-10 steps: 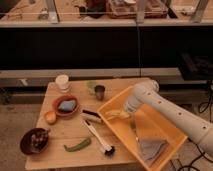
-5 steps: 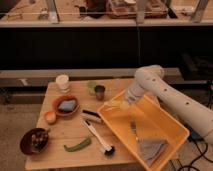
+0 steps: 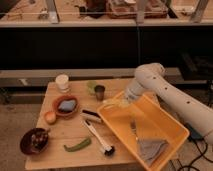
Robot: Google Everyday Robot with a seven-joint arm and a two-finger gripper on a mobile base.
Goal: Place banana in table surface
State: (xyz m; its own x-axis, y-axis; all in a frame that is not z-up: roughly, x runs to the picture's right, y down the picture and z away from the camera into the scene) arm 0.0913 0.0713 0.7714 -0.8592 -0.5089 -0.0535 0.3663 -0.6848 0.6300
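Half the carry looks done: the tool (image 3: 122, 101), its grip impossible to tell, has risen to the yellow tray's (image 3: 161, 118) far-left rim beside the banana (image 3: 112, 104), well above the surface (image 3: 65, 132).

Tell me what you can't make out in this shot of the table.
Camera view, banana beside the gripper at the far-left corner of the yellow tray: they blur together, so contact is unclear.
Camera view, dark bowl: contents too dim to name.
Camera view, table surface: its near-right part is hidden by the tray.
Camera view, arm: cut off by the right edge.
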